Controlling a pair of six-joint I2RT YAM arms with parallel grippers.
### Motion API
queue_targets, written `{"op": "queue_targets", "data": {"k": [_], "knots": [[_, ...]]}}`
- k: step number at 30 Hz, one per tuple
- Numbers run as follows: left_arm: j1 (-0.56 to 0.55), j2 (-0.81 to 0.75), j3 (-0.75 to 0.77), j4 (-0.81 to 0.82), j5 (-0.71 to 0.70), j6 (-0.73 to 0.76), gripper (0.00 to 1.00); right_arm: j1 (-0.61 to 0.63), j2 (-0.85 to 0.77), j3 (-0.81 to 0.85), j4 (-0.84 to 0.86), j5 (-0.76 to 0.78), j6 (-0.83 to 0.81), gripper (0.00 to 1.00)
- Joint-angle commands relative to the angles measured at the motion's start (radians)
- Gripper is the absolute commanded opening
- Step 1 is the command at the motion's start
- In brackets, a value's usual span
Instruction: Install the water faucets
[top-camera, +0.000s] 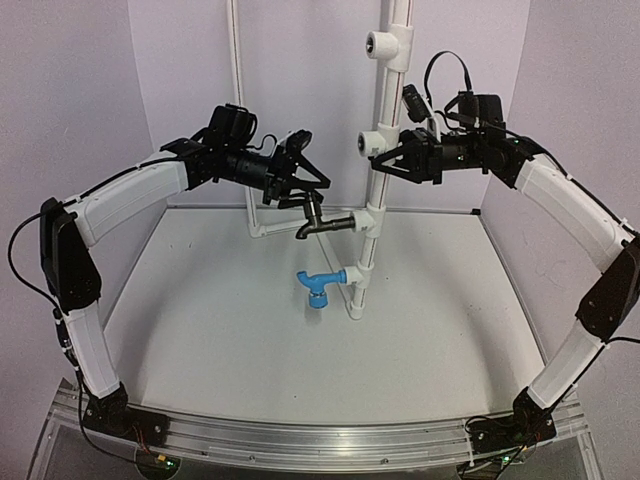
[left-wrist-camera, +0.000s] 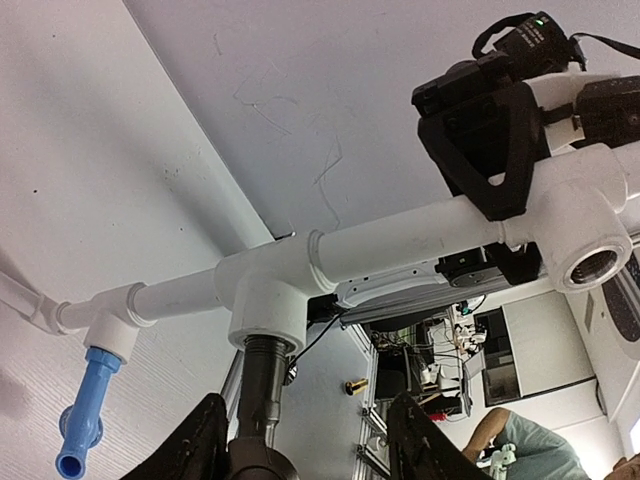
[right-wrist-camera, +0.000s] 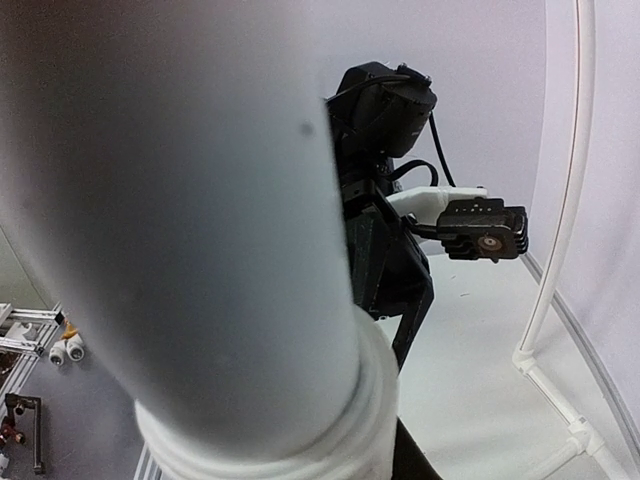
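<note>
No text, label, brand or number can be read anywhere.

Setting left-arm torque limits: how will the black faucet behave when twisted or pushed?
The black faucet looks like rigid dark metal: probably stiff and fairly heavy. Its stem sits in the white tee, so it should turn, not tip. The slim white pipe may flex sideways, though the right gripper clamped on it likely steadies it.

A: How's the light?
B: Soft, even, from above; only faint shadows on the table (top-camera: 200, 330), walls (top-camera: 80, 80) tinted mauve.
A: And focus?
B: Right wrist view: the white pipe (right-wrist-camera: 180, 220) looms blurred and grey at left. Left wrist view is sharp, though the left gripper (left-wrist-camera: 308, 405) sits dark along the bottom edge.
</note>
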Motion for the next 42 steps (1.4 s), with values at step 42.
{"op": "queue_targets", "data": {"k": [42], "knots": [[-0.084,-0.146,0.037,-0.126,-0.410,0.181,0.57,-0.001,-0.012,-0.044,-0.070,0.094,0.094,0.08]]}}
